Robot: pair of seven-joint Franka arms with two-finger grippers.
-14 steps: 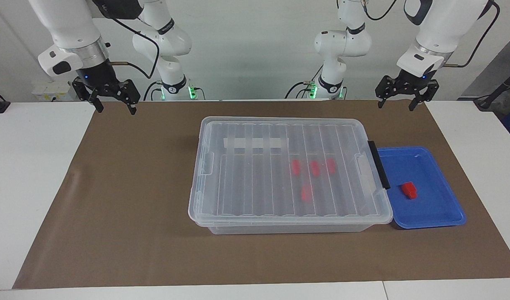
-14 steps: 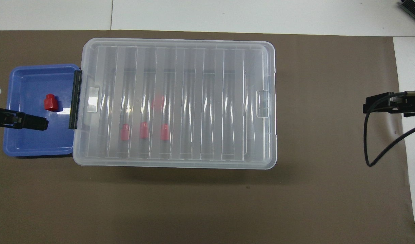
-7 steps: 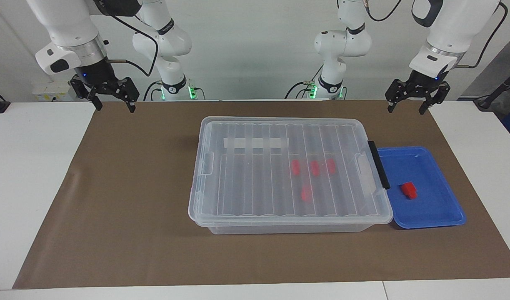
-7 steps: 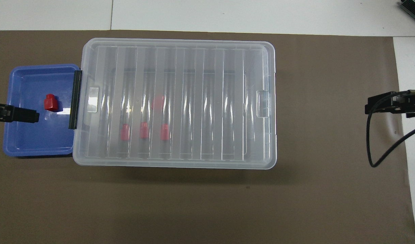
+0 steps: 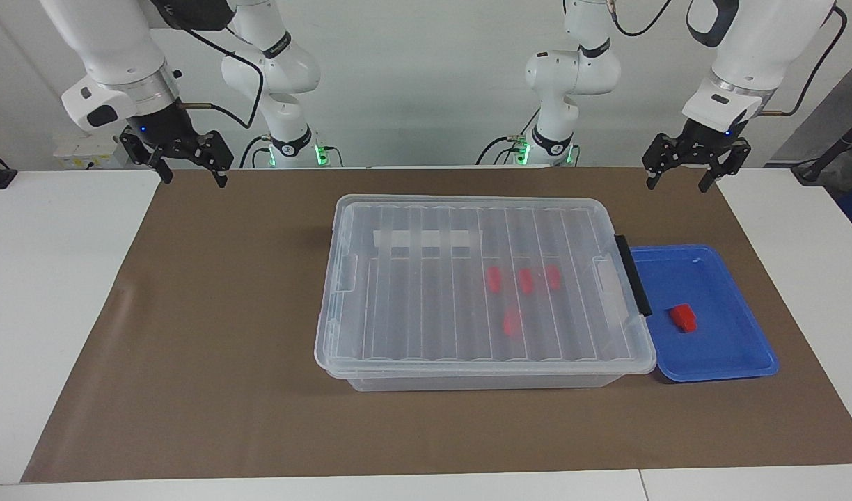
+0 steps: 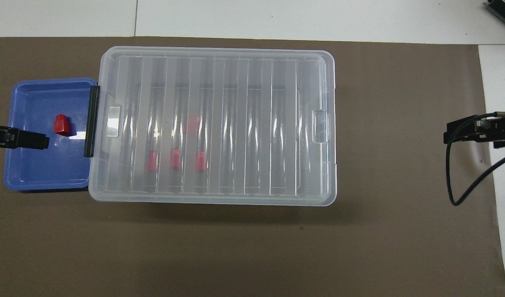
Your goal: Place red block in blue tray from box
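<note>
You've got the red block (image 5: 683,317) lying in the blue tray (image 5: 736,365), roughly mid-tray, clear of the rim, touching nothing else. In the overhead view the same block (image 6: 62,125) sits in the tray (image 6: 25,181), in the half farther from the robots.

The tray sits at the left arm's end of the table, pushed right up against the box (image 5: 485,365). The box's black latch (image 5: 633,274) is on that end, right at the tray's edge. The lid (image 6: 219,123) is down on the box, ribbed and translucent, covering all of it. Through it you see four more red blocks (image 5: 523,280): three in a row on the side nearer the robots, one alone farther out. The closed lid stands between them and any gripper.

Left gripper (image 5: 679,179) hangs in the air high above the tray's end of the box, about midway between the brown mat's front and back edges; fingers spread apart, nothing between them. It is well apart from tray and block. In the overhead view its black tip (image 6: 27,139) overlaps the tray, but the facing view shows it raised high above.

Right gripper (image 5: 193,177) hangs over the mat at the right arm's end, well apart from the box, fingers spread, holding nothing. A black cable (image 6: 463,181) loops down from it.

White table (image 5: 50,278) shows around the mat.
</note>
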